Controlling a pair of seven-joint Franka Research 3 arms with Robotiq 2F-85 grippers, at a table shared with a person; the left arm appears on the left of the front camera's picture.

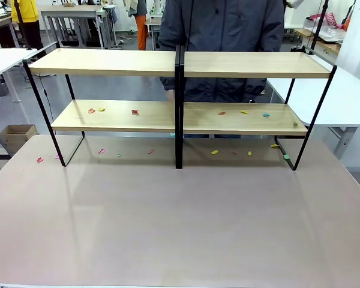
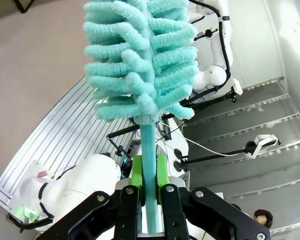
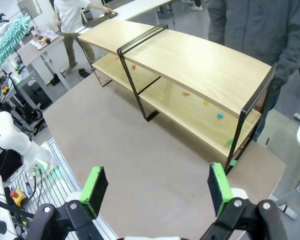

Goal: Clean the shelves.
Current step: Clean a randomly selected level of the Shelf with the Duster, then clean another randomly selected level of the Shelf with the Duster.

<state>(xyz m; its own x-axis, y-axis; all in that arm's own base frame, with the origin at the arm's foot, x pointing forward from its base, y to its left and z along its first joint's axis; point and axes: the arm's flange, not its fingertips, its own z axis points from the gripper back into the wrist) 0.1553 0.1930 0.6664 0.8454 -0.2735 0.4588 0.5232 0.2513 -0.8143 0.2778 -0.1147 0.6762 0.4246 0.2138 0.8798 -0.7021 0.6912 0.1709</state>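
A: Where're the shelves [image 1: 108, 62]?
B: Far side of surface [image 1: 180, 228], person behind. Scraps [image 1: 134, 112] on lower board.
A: Grip status?
B: Duster [image 2: 140, 60] handle clamped in left pincer [image 2: 149, 175]; right pincer [image 3: 156, 186] wide open, empty.
A: Handling?
B: Rack prob. light, thin frame, may slide. Brush softly; steady at centre divider [image 1: 179, 108] if req'd.

A lab workshop — rows of white worktables [image 1: 3, 60], cluttered benches [image 3: 34, 50].

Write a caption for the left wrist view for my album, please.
Left end effector shut on the handle of a fluffy teal duster.
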